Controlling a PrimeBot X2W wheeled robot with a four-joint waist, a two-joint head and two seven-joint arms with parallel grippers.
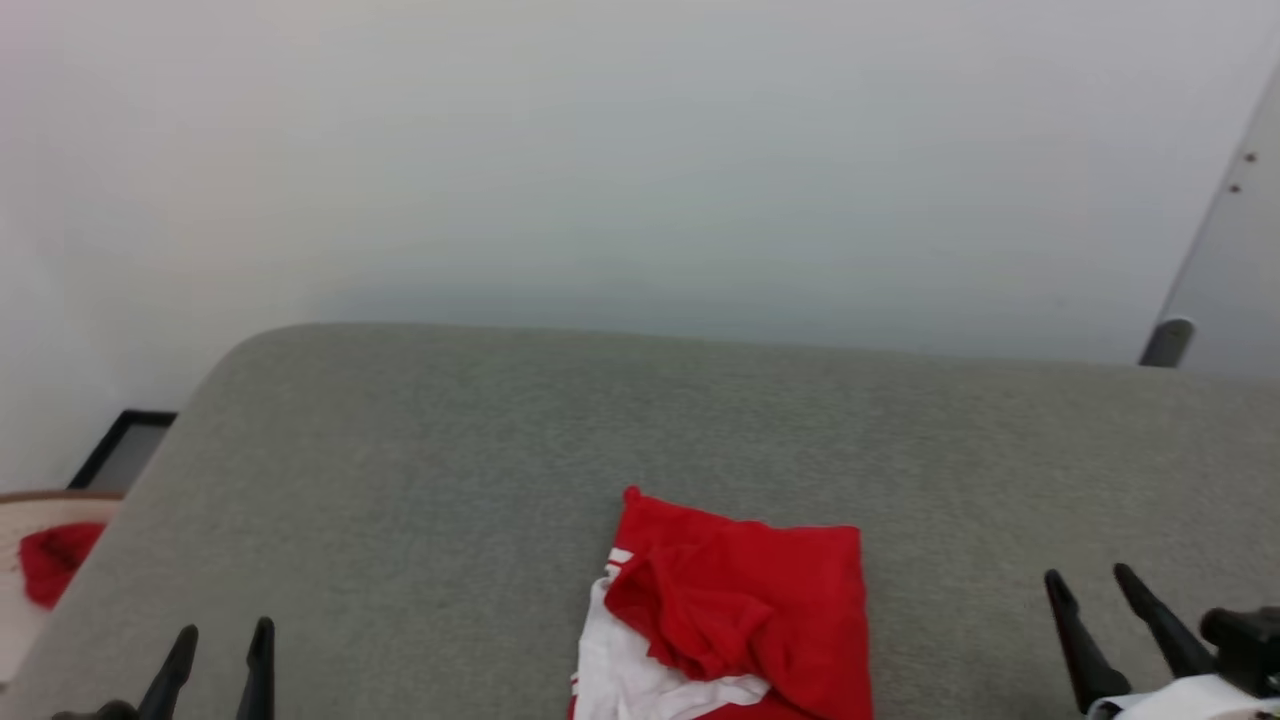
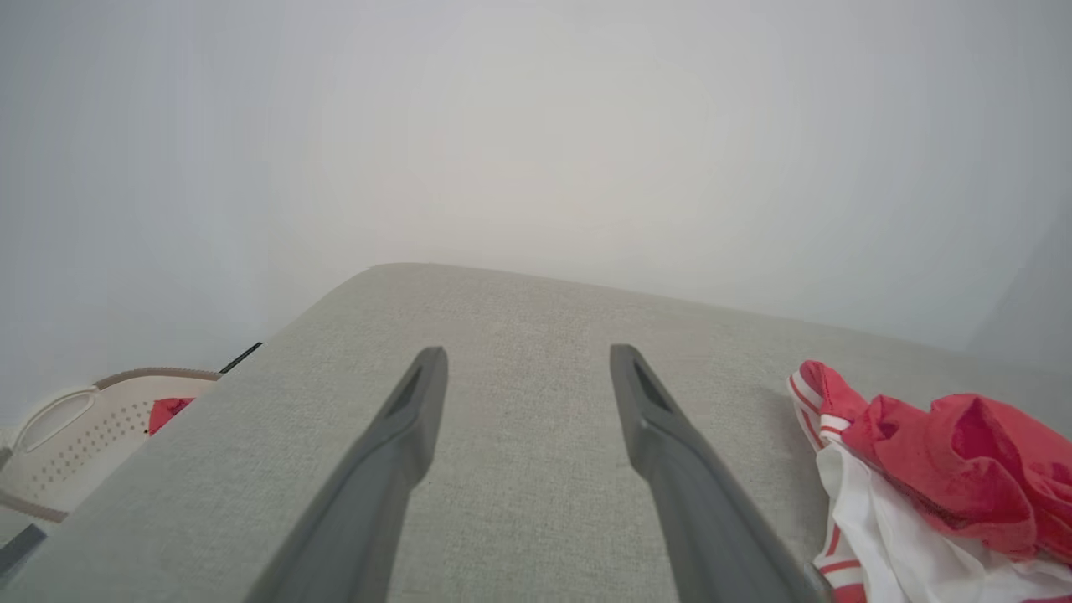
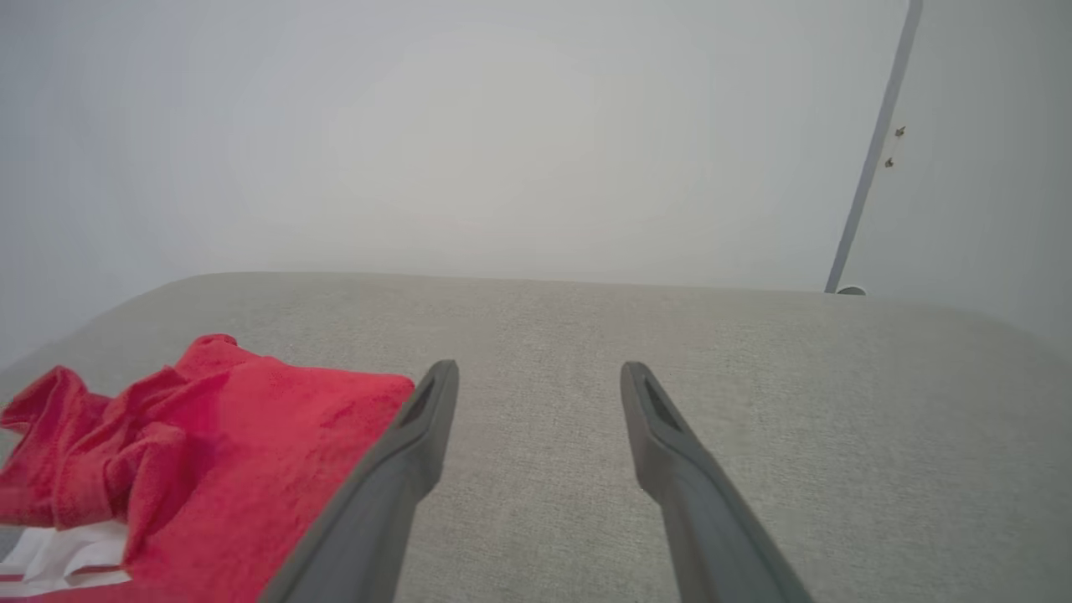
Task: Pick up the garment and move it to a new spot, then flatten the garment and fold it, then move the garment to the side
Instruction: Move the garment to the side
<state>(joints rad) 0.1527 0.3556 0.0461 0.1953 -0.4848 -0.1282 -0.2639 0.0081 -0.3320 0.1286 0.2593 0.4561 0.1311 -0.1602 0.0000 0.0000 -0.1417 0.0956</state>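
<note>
We've got the garment (image 1: 735,610) lying crumpled at the grey cushion's (image 1: 450,440) near edge, roughly mid-width. Our left gripper (image 1: 228,628) and right gripper (image 1: 1087,572) hover over the cushion's near-left and near-right parts, both spread wide and holding nothing.

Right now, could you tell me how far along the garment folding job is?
Nothing looks done: the garment lies crumpled on the grey cushion. Nothing is in hand: the left gripper and right gripper are open on either side, clear of it. Left to do: picking it up, moving it, flattening, folding, and shifting it aside.
</note>
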